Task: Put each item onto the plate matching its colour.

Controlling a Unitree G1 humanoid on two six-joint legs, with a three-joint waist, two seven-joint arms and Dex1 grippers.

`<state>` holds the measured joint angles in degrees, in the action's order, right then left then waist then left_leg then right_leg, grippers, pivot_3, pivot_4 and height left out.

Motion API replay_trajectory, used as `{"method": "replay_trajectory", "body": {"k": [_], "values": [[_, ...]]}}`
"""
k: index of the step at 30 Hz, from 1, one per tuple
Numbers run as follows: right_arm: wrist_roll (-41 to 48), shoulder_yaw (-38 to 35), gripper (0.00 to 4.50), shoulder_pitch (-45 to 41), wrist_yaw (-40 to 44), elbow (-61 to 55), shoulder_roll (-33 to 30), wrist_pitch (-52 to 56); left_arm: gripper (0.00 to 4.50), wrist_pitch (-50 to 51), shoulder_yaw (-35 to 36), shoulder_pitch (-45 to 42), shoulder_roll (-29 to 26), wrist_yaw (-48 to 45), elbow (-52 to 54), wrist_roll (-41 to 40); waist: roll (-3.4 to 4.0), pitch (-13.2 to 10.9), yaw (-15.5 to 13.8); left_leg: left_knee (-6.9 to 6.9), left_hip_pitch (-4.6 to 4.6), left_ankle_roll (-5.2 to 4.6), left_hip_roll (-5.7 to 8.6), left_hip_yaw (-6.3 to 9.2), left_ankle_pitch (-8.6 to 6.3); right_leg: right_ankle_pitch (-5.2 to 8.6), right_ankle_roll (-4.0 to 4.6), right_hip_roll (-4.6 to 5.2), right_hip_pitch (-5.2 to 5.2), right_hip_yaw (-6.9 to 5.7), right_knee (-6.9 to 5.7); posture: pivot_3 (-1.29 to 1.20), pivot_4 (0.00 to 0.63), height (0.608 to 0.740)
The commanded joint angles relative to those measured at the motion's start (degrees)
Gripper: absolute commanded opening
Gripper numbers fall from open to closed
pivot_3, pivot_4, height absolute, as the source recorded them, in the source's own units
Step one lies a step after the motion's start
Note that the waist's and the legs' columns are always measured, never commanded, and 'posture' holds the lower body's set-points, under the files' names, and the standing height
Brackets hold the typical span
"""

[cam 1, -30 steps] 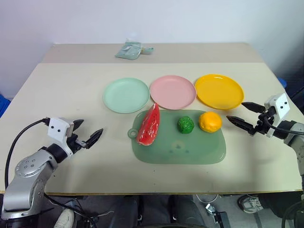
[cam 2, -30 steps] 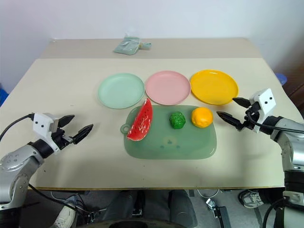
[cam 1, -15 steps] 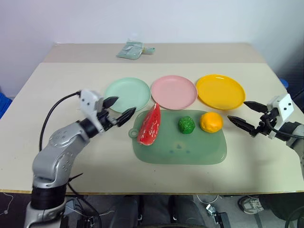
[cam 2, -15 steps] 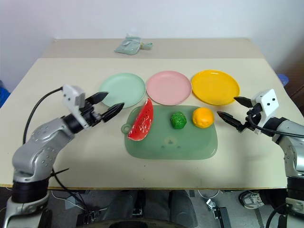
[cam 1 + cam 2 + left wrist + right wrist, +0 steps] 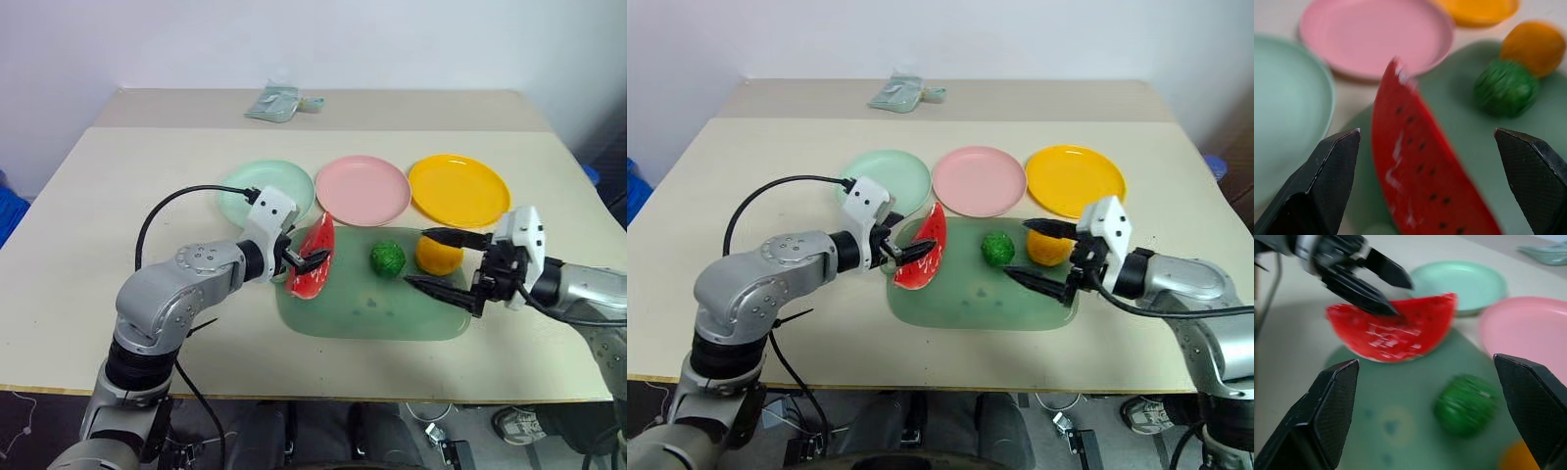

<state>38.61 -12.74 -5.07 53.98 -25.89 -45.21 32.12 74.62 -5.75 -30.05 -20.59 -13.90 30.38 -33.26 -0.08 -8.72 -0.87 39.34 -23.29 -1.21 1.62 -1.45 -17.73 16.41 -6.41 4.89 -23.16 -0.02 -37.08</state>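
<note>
Red is our first target: the watermelon wedge (image 5: 311, 258) lies at nine o'clock on the cutting board (image 5: 372, 305), and our left claw (image 5: 302, 257), fingers apart, straddles it without gripping. Next we must close and carry it to the pink plate (image 5: 363, 189) at twelve o'clock. The right claw (image 5: 433, 259), also apart, flanks the orange fruit (image 5: 441, 257).

A lab-like test room: bare beige table (image 5: 118, 196), blank white wall (image 5: 294, 39).
</note>
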Motion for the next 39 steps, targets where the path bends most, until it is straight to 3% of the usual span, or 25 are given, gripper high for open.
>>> {"method": "replay_trajectory", "body": {"k": [1,4,7,17,20,26,29,34,39], "values": [[0.16,1.18,4.5,-0.04,-1.02,-1.88,1.17,-0.6,3.93,3.55,0.91,-0.89,1.45,1.87,0.44,0.36,-0.01,0.0,0.08,0.0,0.0,0.0,0.0,0.0,0.0,0.0,0.0,0.0,0.0,0.0,0.0,0.0,0.15,0.74],[0.44,1.15,4.5,0.08,-1.09,-2.15,1.27,-0.71,2.7,4.7,1.39,-0.49,2.53,2.21,0.82,0.36,0.0,0.0,0.14,0.0,0.0,0.03,0.0,0.0,0.01,0.0,0.0,-0.04,-0.03,0.0,-0.02,0.0,0.15,0.74],[0.32,1.21,4.5,-0.15,-1.0,-1.9,1.18,-0.99,1.18,4.4,1.09,-1.0,1.92,1.92,1.46,0.76,0.0,0.0,0.09,0.0,0.0,0.03,0.0,0.01,0.02,0.0,0.0,-0.03,-0.01,0.0,-0.01,0.0,0.15,0.74],[-1.73,2.3,4.5,-2.55,-1.11,0.81,1.51,-2.28,1.18,-0.48,8.35,-7.81,6.6,4.3,-4.04,2.45,-0.01,0.0,0.04,0.01,0.01,0.03,0.0,0.01,0.02,0.0,0.0,-0.04,-0.01,-0.01,0.0,0.0,0.15,0.74],[-2.1,3.4,4.5,-3.95,-1.9,1.02,2.19,-1.99,1.18,-6.29,6.09,-13.93,8.47,4.21,-13.6,5.7,-0.01,-0.01,-0.03,0.04,0.0,0.05,0.01,0.01,0.03,0.0,0.0,-0.07,-0.01,-0.02,-0.01,0.0,0.15,0.74],[-2.57,4.27,4.5,-4.54,-3.35,0.02,3.2,-2.16,1.18,-23.0,0.75,-27.59,12.09,0.11,-42.94,14.43,-0.02,-0.01,0.0,0.14,-0.02,0.04,0.03,0.0,0.03,0.0,-0.01,-0.21,0.01,-0.1,-0.01,0.0,0.15,0.74],[-2.36,2.68,4.5,-2.8,-4.23,-1.32,2.83,-2.1,2.03,-25.65,0.84,-29.01,10.77,-4.62,-43.09,14.06,-0.03,-0.02,0.33,0.06,-0.09,0.04,0.02,-0.02,0.02,0.0,-0.01,-0.19,-0.13,-0.06,-0.01,0.0,0.15,0.74],[-1.77,0.7,4.5,0.78,-5.47,-3.64,2.53,-1.75,4.44,-18.47,3.24,-25.27,5.86,-9.37,-31.54,9.72,-0.03,-0.02,0.32,-0.04,-0.12,0.11,-0.03,-0.02,0.06,0.0,-0.01,-0.18,-0.23,0.01,-0.01,0.0,0.15,0.74],[0.13,-0.08,4.5,1.44,-4.88,-4.8,1.74,-0.42,4.44,-4.5,4.87,-19.67,1.52,-10.17,-15.44,3.3,-0.02,-0.02,0.08,0.01,-0.1,0.11,-0.03,0.01,0.06,0.0,-0.01,-0.13,-0.18,0.05,-0.03,0.0,0.15,0.74]]}}
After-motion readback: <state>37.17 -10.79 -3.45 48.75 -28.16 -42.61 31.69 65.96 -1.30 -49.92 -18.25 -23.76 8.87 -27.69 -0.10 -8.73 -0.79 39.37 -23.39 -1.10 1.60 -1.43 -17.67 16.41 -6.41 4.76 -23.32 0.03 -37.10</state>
